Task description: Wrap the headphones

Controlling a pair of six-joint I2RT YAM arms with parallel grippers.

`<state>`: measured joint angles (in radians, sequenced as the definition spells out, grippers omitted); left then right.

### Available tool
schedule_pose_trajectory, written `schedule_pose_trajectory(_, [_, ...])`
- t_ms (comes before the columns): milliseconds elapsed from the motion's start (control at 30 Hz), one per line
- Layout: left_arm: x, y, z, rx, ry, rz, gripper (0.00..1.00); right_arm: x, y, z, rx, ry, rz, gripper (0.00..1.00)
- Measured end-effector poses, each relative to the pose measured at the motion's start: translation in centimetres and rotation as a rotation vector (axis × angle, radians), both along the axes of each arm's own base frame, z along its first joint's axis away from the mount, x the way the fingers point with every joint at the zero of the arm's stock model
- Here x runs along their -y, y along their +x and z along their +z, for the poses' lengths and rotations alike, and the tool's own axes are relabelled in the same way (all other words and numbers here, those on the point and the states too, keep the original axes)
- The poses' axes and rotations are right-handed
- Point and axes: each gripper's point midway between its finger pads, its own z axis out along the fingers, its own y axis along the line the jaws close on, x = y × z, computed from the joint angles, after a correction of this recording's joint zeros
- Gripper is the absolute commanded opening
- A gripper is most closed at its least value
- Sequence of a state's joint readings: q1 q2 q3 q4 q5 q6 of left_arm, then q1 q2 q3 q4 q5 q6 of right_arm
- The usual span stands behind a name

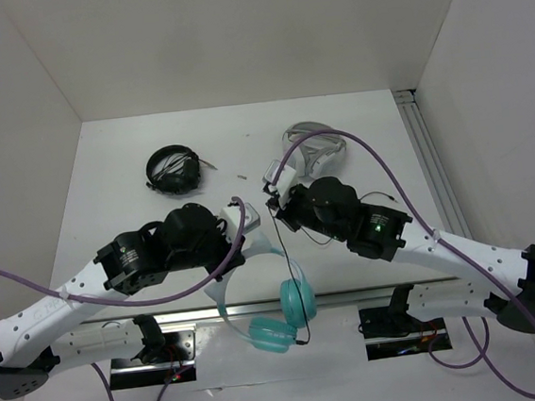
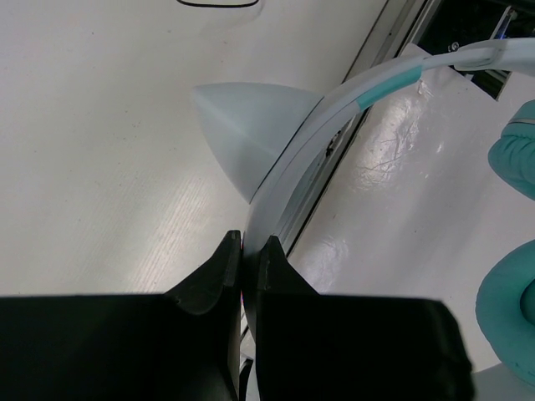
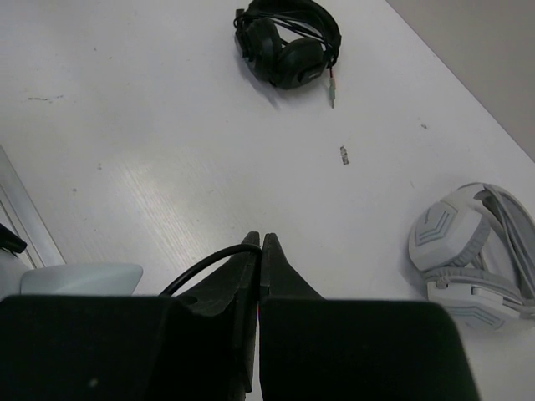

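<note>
The headphones point(image 1: 281, 319) have two teal ear cups near the table's front edge and a pale headband that rises toward my left gripper point(image 1: 252, 235). In the left wrist view that gripper point(image 2: 249, 242) is shut on the headband point(image 2: 288, 175), beside a cat-ear point point(image 2: 247, 125), with the teal cups point(image 2: 512, 154) at the right. My right gripper point(image 1: 272, 200) is just behind the left one. In the right wrist view it point(image 3: 261, 241) is shut on the thin black cable point(image 3: 196, 267), which loops out to the left. The cable point(image 1: 278, 242) runs down toward the cups.
All-black headphones point(image 1: 174, 170) lie at the back left, also in the right wrist view point(image 3: 288, 42). Grey-and-white headphones point(image 1: 315, 148) lie at the back right, also in the right wrist view point(image 3: 476, 246). A metal rail point(image 1: 430, 161) runs along the right side.
</note>
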<state>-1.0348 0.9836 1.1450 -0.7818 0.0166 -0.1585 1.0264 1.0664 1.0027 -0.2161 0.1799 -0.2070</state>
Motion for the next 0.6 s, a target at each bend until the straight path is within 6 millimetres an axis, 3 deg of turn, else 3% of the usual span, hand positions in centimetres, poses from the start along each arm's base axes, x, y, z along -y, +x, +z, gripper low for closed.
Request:
schedule_pose_trajectory(300, [0.7,-1.0,0.5,-0.018,-0.028,-0.076,0.0,-0.5,-0.5,-0.3,-0.019,0.005,0.055,0.0])
schedule_pose_trajectory(600, [0.3,-0.8,2.3,0.031,-0.065,-0.068,0.0,-2.0,-1.1,-2.5,-0.078,-0.033,0.132,0.0])
